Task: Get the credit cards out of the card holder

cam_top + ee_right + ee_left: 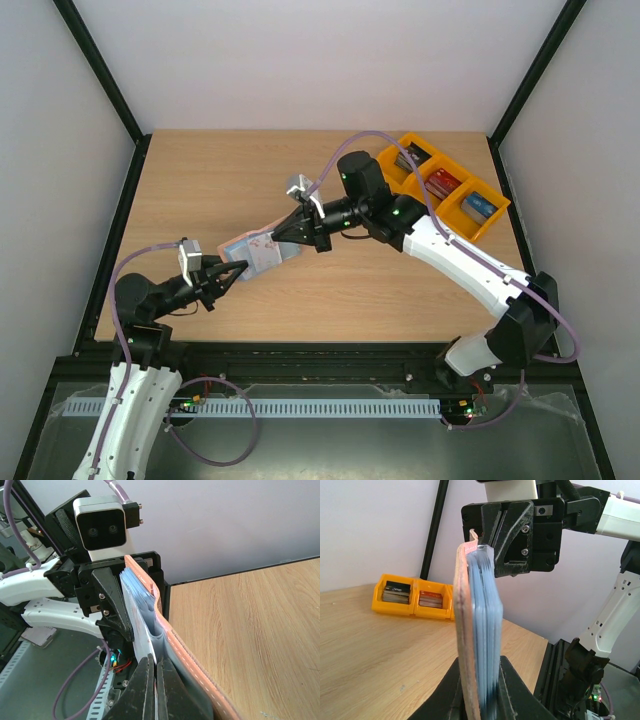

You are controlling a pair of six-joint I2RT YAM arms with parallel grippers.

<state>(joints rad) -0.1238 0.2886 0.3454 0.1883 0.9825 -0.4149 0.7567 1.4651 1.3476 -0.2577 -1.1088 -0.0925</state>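
- Card holder [462,630], clamped in the left hand: pinkish-tan outside with a line of pale stitching along the edge, and light blue pockets inside.
- Left hand [238,270] and right hand [279,236]: black fingers throughout.
- Tabletop [220,180] beneath both hands: pale, streaked wood grain.
- Bins [497,213] beyond the right hand: bright orange, holding dark, red and blue boxes [443,184].

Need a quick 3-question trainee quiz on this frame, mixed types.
1. True or false: the card holder lies flat on the table.
2. Which one grips the card holder? A) left gripper only B) right gripper only C) both
3. Fill in: the orange bins sit at the table's far ____ corner.
Key: 1 false, it is held up between the arms; 2 A; 3 right.
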